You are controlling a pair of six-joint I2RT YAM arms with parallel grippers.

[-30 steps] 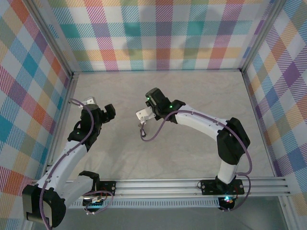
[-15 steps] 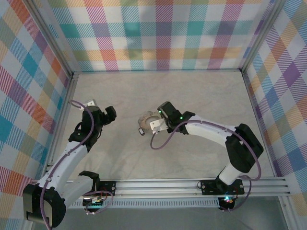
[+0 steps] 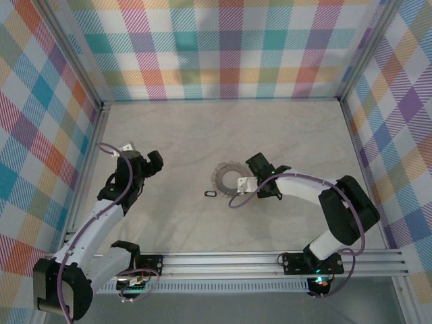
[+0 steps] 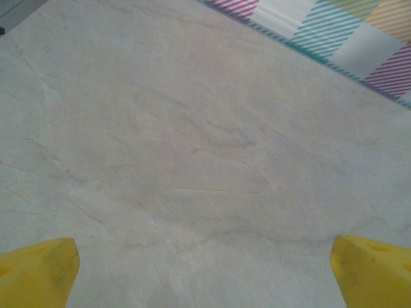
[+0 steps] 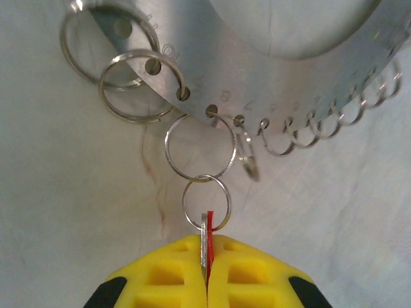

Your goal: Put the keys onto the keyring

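— Silvery, toothed, flat on the pale marbled surface [image 3: 175, 128]: spotted the keyring [image 3: 228, 177] near the middle?
— Spotted it. Found the right hand [image 3: 251, 182] just beside its right edge, clamped tight.
— Clamped on what?
— On the red key [image 5: 207, 239], seen edge-on from the wrist, pinched between the yellow fingers [image 5: 160, 276]. Traced a small ring [image 5: 205, 203] from the key's head up to a larger ring [image 5: 200, 149], and that one through a hole near the keyring's toothed rim. Counted more split rings [image 5: 128, 86] hanging along the same rim.
— And the black key [image 3: 210, 194]?
— Lay on the surface, just below and left of the keyring, already attached to it, touching neither hand.
— Left hand [image 3: 154, 160]?
— Hung over bare surface well to the left, near the side wall [image 3: 40, 135], yellow fingertips [image 4: 38, 269] spread wide, nothing between them.
— Keyring upright or flat?
— Flat, with the wide centre hole showing the surface through it.
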